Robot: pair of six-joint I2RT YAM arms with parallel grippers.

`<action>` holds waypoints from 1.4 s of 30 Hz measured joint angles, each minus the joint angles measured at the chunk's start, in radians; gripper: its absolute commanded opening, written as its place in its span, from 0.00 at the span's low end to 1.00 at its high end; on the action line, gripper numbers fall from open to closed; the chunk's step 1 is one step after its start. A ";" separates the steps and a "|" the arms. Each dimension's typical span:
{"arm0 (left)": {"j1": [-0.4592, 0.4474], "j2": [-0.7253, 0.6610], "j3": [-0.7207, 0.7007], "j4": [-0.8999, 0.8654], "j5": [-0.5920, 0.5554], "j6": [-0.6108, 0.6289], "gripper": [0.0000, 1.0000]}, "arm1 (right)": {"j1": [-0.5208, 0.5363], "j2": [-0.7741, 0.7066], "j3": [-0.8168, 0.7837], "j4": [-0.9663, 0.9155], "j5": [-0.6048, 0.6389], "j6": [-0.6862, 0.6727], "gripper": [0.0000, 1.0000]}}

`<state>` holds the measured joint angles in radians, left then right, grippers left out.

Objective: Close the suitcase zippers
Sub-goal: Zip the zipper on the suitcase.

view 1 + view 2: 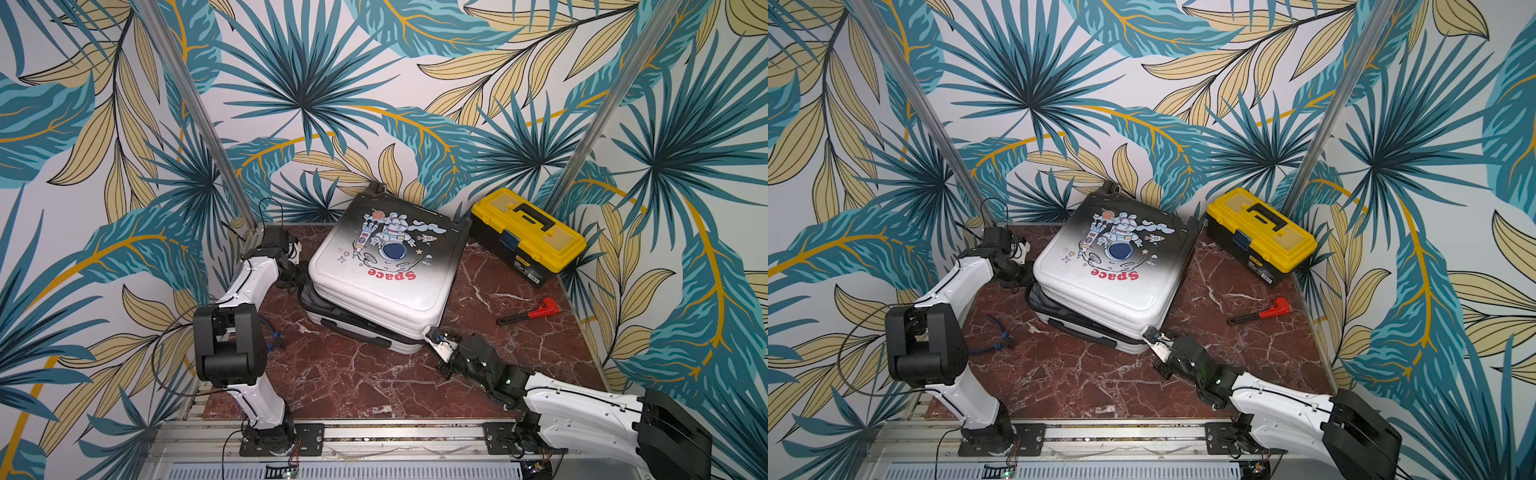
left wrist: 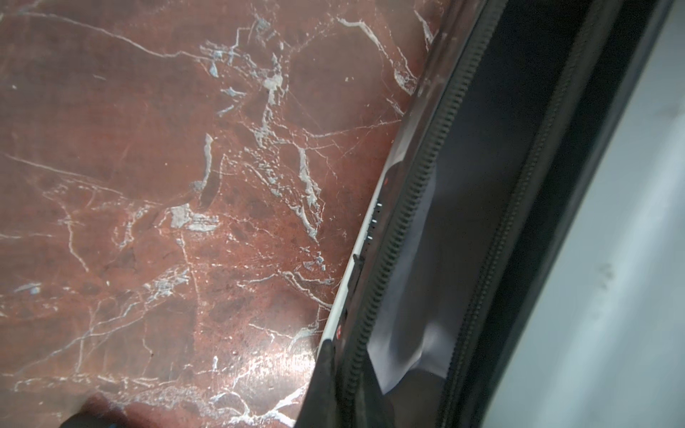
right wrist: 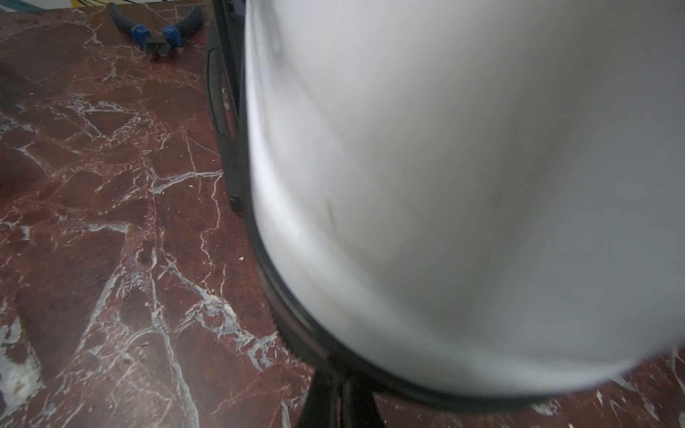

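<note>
The suitcase (image 1: 386, 291) lies flat on the marble table, astronaut print up, and shows in both top views. Its upper shell sits askew, and the seam gapes at the near left, showing grey lining (image 2: 444, 241). My left gripper (image 1: 296, 277) is at the case's left corner. In the left wrist view its dark fingers (image 2: 326, 378) are shut on the black zipper track (image 2: 407, 222). My right gripper (image 1: 430, 332) is at the near right corner. There it (image 3: 341, 400) is pinched shut on the black zippers' seam (image 3: 281, 296) below the white shell (image 3: 463, 166). No pull shows clearly.
A yellow-and-black toolbox (image 1: 528, 232) stands at the back right against the wall. A red wrench (image 1: 532, 313) lies right of the case. Blue pliers (image 1: 996, 336) lie near the left arm. Leaf-patterned walls close in three sides of the table (image 1: 353, 382).
</note>
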<state>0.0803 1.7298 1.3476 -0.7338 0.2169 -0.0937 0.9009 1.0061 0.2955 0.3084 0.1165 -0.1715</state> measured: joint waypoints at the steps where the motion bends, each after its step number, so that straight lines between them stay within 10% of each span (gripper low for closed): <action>1: 0.000 0.000 -0.002 0.003 0.000 0.000 0.00 | 0.004 0.000 0.005 -0.005 -0.001 0.003 0.00; 17: -0.002 -0.003 -0.019 0.047 0.010 -0.001 0.00 | 0.206 0.188 0.187 -0.113 0.123 -0.055 0.00; 31: -0.023 -0.096 -0.145 0.112 0.026 -0.047 0.00 | 0.208 0.256 0.385 -0.319 0.048 0.318 0.00; 42: -0.045 -0.210 -0.287 0.219 0.018 -0.079 0.00 | 0.218 0.317 0.515 -0.562 0.070 0.320 0.00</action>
<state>0.0357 1.5196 1.0607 -0.5148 0.2352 -0.1722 1.1191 1.3231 0.8104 -0.2539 0.1864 0.1490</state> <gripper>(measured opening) 0.090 0.052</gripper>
